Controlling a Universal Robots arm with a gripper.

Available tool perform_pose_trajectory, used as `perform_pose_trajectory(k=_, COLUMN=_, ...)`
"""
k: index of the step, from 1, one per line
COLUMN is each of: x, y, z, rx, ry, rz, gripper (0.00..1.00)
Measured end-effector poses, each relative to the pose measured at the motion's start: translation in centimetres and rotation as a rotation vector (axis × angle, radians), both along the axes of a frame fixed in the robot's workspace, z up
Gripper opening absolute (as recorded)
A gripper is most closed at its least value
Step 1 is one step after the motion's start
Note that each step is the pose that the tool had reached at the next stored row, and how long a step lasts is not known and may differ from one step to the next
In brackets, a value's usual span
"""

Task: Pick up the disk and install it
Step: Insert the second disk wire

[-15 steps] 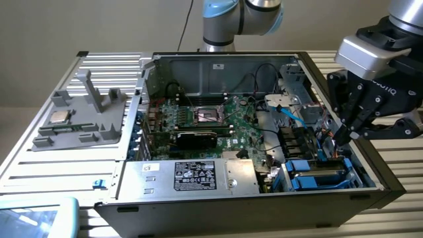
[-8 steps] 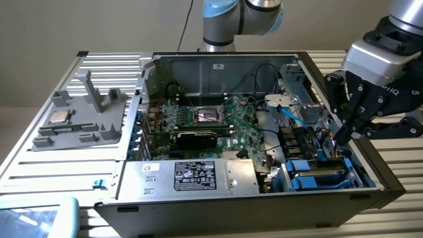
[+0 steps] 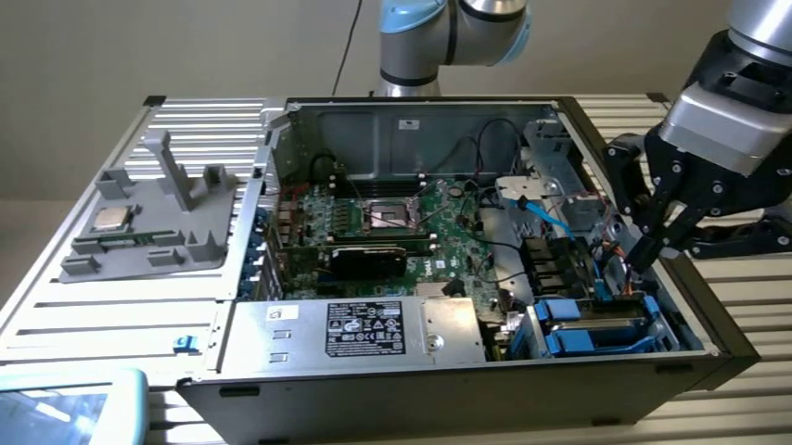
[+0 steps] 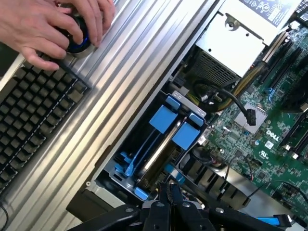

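Disk sits in its bay at the case's corner — claw above, pressed together, empty.

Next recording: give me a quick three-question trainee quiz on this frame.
1. Are the fingers of the gripper open or shut?
2. Where does the blue-framed disk sit? A) on the grey fixture, B) in a bay of the computer case, C) on the keyboard.
3. True or false: a person's hand rests on a round knob beside the keyboard.
Key: 1 shut; 2 B; 3 true.
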State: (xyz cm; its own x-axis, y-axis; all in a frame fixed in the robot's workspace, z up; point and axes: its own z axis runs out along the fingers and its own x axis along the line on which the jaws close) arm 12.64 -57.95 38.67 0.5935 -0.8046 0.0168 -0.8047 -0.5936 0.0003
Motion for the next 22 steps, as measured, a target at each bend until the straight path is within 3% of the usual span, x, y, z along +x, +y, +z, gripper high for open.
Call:
perform_pose_trajectory(k=9, x=0.0, y=0.0, z=0.0, rx=-0.0001, ry=0.0, rz=0.164, gripper=0.11)
perform_pose_trajectory(k=22, x=-0.03, y=0.38, z=0.0, rx=-0.0001, ry=0.0, rz=0.343, gripper=0.11)
